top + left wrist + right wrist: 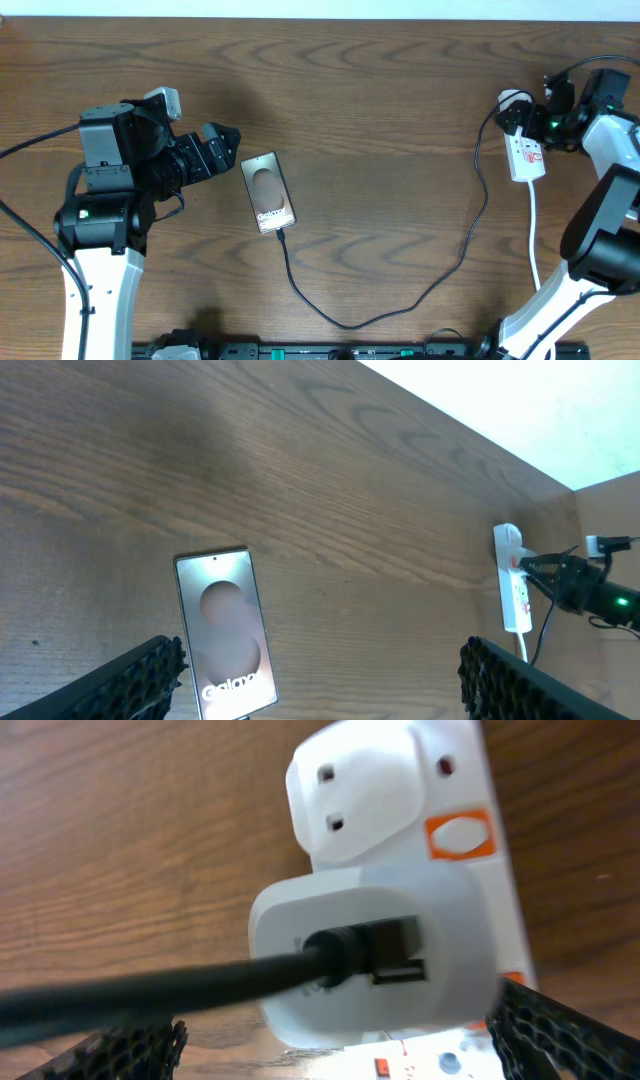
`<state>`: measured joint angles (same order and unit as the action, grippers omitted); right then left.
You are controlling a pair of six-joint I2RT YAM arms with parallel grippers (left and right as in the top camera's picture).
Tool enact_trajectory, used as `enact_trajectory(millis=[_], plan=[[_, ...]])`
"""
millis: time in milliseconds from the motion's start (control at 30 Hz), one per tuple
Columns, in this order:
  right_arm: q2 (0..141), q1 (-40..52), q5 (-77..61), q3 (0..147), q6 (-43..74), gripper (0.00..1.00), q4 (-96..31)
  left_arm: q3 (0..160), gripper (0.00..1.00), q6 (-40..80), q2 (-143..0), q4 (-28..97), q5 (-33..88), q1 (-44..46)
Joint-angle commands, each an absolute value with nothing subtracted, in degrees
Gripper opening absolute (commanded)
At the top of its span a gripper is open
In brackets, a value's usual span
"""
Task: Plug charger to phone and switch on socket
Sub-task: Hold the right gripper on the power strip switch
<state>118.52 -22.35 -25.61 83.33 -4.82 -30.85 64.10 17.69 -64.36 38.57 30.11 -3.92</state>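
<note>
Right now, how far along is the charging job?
Looks done: the cable meets the phone at its bottom edge, and its adapter sits in the power strip. In hand: the right hand is at the strip. Left: the orange switch, state unclear.

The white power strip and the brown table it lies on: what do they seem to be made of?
The white elongated power strip looks like smooth moulded plastic with a slight gloss: rounded edges carry soft highlights in the right wrist view. The brown table shows wavy grain and a dull sheen, so wood or a wood-look laminate; the pictures cannot settle which.
</note>
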Motion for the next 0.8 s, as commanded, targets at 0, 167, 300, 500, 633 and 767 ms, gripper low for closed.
enact_trajectory(millis=[0, 167, 300, 500, 633, 767], plan=[[121.0, -21.3, -27.3, 84.2, -3.4, 0.96, -31.1, 64.1, 0.9, 16.5, -64.0, 38.6, 30.4, -3.8], [121.7, -21.3, -28.2, 84.1, -3.0, 0.96, -31.7, 64.1, 0.9, 16.5, -64.0, 38.6, 30.4, -3.8], [121.7, -21.3, -28.2, 84.2, -3.0, 0.95, -32.6, 64.1, 0.9, 16.5, -64.0, 38.6, 30.4, -3.8], [121.7, -21.3, -28.3, 84.2, -3.0, 0.95, -33.8, 64.1, 0.9, 16.5, -64.0, 38.6, 30.4, -3.8], [121.7, -21.3, -28.3, 84.2, -3.0, 0.95, -34.4, 64.1, 0.9, 16.5, -64.0, 38.6, 30.4, -3.8], [121.7, -21.3, -29.3, 84.2, -2.8, 0.95, -34.5, 64.1, 0.9, 16.5, -64.0, 38.6, 30.4, -3.8]])
